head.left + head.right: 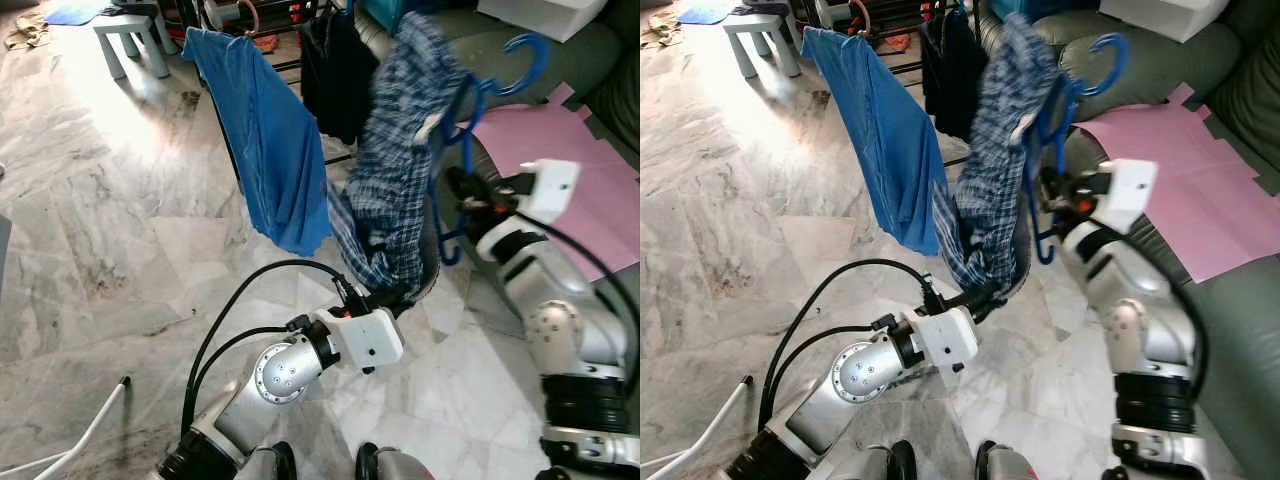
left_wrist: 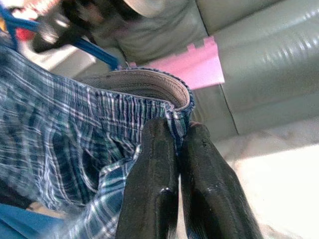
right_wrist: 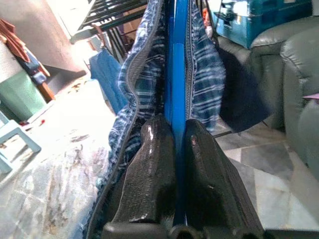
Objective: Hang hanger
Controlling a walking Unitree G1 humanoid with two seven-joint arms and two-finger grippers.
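Nearest the camera, the left arm reaches forward over the grey-veined marble floor (image 1: 120,200), and the left gripper (image 2: 175,144) has its two black fingers pressed together on the elastic waistband of the blue-and-white plaid shorts (image 1: 395,170). The waistband edge sits pinched between the fingertips, low at the garment's bottom end, just in front of the robot.

To the right, the right arm is raised, and the right gripper (image 3: 173,130) clamps the straight bar of the blue plastic hanger (image 1: 480,110), the bar running up between the two fingers. The end of this hanger is tucked into the open waist of the plaid shorts. The hanger's hook curves at the top, in the air over the grey-green leather sofa (image 1: 590,60), apart from any rail.

A pink foam mat (image 1: 590,170) lies on the sofa seat behind the right arm.

Further left, a bright blue cloth (image 1: 270,140) hangs from the dark metal drying rack (image 1: 290,20), and a black garment (image 1: 335,75) hangs beside it, just behind the plaid shorts. Far back at the upper left stands a small grey stool (image 1: 135,40) on the floor.
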